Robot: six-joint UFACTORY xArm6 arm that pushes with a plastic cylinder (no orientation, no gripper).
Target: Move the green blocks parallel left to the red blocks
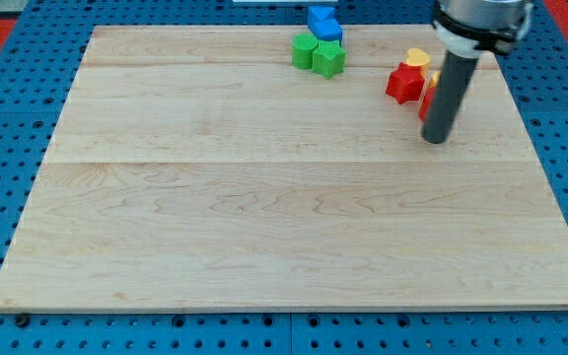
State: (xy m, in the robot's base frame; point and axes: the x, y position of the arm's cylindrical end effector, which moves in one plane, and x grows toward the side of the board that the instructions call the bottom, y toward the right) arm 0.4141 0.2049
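Two green blocks touch each other near the view's top centre: a rounded one (305, 50) and a star-like one (329, 58) to its right. A red star-shaped block (403, 82) lies at the top right, with a second red block (427, 99) partly hidden behind the rod. My tip (437, 139) rests on the board just below and right of the red blocks, well to the right of the green ones.
A blue block (323, 22) sits just above the green blocks at the board's top edge. A yellow block (418, 58) lies just above the red star. The wooden board (264, 217) lies on a blue pegboard.
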